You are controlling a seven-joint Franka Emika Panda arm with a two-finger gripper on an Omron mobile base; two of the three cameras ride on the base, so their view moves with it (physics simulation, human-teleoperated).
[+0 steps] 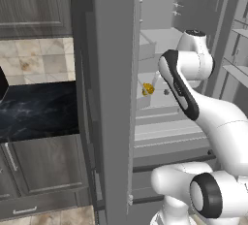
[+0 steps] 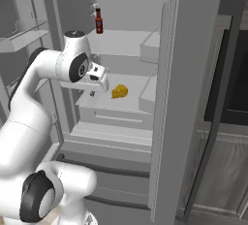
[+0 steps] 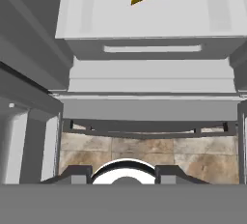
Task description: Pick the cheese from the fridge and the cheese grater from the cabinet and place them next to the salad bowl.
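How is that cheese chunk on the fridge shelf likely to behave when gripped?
The cheese is small and lumpy, so it is probably light but may shift or twist between flat fingers. Its irregular shape makes rolling unlikely. Lying loose on the smooth shelf, a nudge could slide it.

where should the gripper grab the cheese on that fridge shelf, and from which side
Grip the cheese across its lumpy middle, coming in from the open front of the fridge. It sits alone on a flat shelf with bare space around it, and the shelf above probably limits a straight top-down approach. The gripper is already open.
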